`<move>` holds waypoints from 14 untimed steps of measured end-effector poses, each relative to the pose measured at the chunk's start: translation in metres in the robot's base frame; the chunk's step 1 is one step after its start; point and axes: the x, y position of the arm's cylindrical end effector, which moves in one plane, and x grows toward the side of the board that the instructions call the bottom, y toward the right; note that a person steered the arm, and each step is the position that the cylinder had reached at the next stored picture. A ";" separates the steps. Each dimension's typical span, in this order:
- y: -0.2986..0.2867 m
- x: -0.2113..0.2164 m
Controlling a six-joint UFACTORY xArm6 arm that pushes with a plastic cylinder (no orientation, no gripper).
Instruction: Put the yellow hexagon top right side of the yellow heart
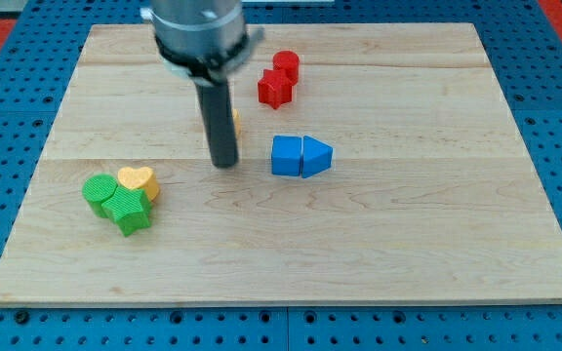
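The yellow heart [139,181] lies at the lower left of the wooden board [408,244], touching two green blocks. The yellow hexagon [234,122] is almost wholly hidden behind my rod; only a sliver shows at the rod's right edge, near the board's middle top. My tip [223,163] rests on the board just below the hexagon, to the right of and above the heart, and left of the blue blocks.
A green block [97,190] and a green star [128,211] cluster with the heart. A blue cube [286,156] touches a blue triangular block [316,156] at centre. A red cylinder-like block [287,65] and a red star [274,89] sit at the top.
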 end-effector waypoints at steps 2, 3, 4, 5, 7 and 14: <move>-0.050 0.072; -0.072 0.064; -0.084 0.053; -0.097 0.043; -0.111 0.011; 0.018 -0.078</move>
